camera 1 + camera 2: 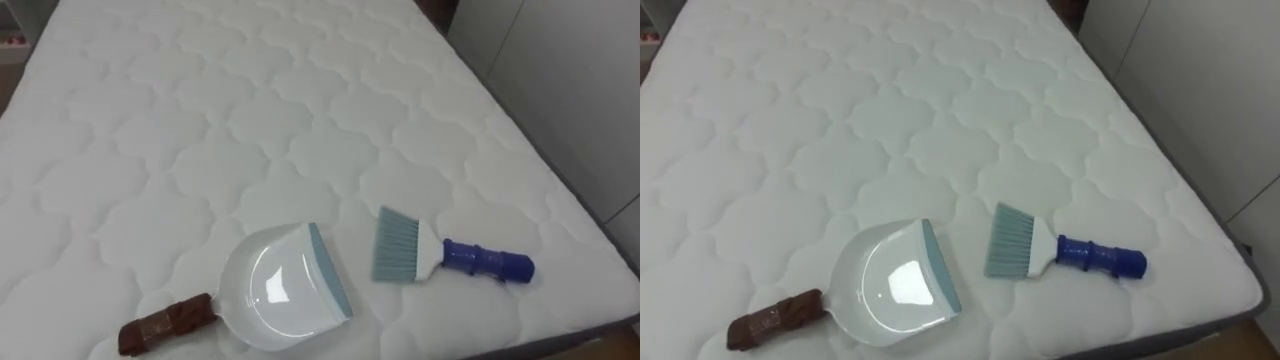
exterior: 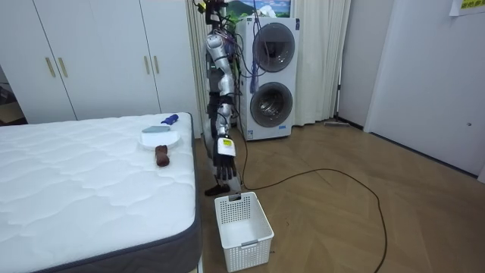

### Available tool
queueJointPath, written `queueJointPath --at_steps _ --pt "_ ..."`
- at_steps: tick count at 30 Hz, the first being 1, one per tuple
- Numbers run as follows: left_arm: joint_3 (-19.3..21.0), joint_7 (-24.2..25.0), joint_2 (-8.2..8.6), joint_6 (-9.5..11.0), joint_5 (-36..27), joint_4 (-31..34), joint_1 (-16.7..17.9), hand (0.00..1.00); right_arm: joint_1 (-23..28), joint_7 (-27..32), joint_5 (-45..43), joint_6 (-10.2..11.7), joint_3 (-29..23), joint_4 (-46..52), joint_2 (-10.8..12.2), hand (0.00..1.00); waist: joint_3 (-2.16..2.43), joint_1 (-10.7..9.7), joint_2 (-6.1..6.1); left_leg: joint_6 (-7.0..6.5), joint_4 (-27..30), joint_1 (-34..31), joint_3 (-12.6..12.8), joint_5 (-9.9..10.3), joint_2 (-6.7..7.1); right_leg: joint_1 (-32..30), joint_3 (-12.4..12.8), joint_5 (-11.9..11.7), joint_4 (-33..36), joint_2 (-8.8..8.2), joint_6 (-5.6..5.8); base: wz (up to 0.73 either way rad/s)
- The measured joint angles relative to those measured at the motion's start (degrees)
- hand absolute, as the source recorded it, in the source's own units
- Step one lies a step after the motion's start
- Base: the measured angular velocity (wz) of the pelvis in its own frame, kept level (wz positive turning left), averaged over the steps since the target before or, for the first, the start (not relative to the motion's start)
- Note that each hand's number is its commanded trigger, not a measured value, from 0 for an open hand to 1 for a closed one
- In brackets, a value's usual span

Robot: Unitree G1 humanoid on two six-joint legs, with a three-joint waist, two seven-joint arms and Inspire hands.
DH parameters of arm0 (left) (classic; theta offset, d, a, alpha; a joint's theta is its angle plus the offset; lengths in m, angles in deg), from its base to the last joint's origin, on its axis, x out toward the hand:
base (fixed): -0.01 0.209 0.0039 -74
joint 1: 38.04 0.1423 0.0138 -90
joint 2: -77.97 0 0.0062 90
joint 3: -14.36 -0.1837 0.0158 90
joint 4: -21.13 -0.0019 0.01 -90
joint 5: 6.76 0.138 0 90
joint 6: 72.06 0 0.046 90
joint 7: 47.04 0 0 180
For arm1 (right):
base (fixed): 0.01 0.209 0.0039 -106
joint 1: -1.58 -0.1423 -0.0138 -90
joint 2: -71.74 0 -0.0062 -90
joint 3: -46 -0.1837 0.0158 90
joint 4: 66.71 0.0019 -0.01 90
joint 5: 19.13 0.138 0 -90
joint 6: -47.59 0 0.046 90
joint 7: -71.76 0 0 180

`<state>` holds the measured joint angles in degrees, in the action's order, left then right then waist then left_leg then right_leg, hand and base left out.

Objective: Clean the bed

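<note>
Mattress (image 1: 250,120) bears dustpan (image 1: 280,290) beside brush (image 1: 440,255); basket (image 2: 246,236) on floor (image 2: 341,212).

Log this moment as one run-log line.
robot: standing beside bed | dustpan: lying on bed | brush: lying right of dustpan, apart | left hand: hanging at its side | basket: on floor

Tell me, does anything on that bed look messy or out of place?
Nothing is spilled or damaged. The one oddity: a white dustpan with a brown handle and a blue-handled brush lie on the bare quilted mattress, near its edge, side by side but apart. No crumbs or dirt show.
</note>
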<state>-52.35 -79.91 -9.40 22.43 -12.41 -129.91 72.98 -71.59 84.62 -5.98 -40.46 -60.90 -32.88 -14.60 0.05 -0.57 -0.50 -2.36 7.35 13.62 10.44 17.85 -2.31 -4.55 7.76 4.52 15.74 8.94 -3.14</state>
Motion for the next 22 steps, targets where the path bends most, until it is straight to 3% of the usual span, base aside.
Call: queueJointPath --at_steps 4,6,13,22 --pt "-1.07 4.83 1.52 -3.17 -0.52 -3.64 -0.12 0.00 -0.31 -2.92 -4.60 -3.03 2.09 -6.61 0.38 0.00 0.02 0.16 -0.19 0.02 0.18 -0.07 0.21 0.01 0.02 -0.17 0.03 -0.02 0.24 0.00 -0.05 -0.02" --pt "-2.12 7.36 1.91 -4.23 -0.40 -3.88 -0.10 0.00 -0.54 -4.73 -7.35 -3.35 2.87 -8.50 0.79 0.00 -0.02 -0.04 -0.13 0.02 0.35 -0.17 0.16 0.01 0.10 -0.55 -0.07 0.09 0.90 -0.08 -0.17 0.00" --pt "-11.41 16.56 2.14 -6.29 4.34 -3.68 -3.31 0.00 -4.12 -11.37 -14.80 -4.65 9.57 -12.57 0.90 0.00 0.01 -1.03 -0.27 0.16 0.45 -0.49 0.17 -0.06 0.01 -0.45 -0.17 -0.18 0.14 -0.03 -0.30 0.00" --pt "-14.42 21.29 3.32 -8.33 11.99 -3.64 -8.37 0.00 -6.29 -17.91 -23.17 -7.04 14.60 -13.10 1.51 0.00 -0.03 -0.89 -0.20 0.17 0.42 -0.88 0.14 -0.06 0.16 -0.85 -0.40 -0.13 0.02 0.14 -0.32 0.00"
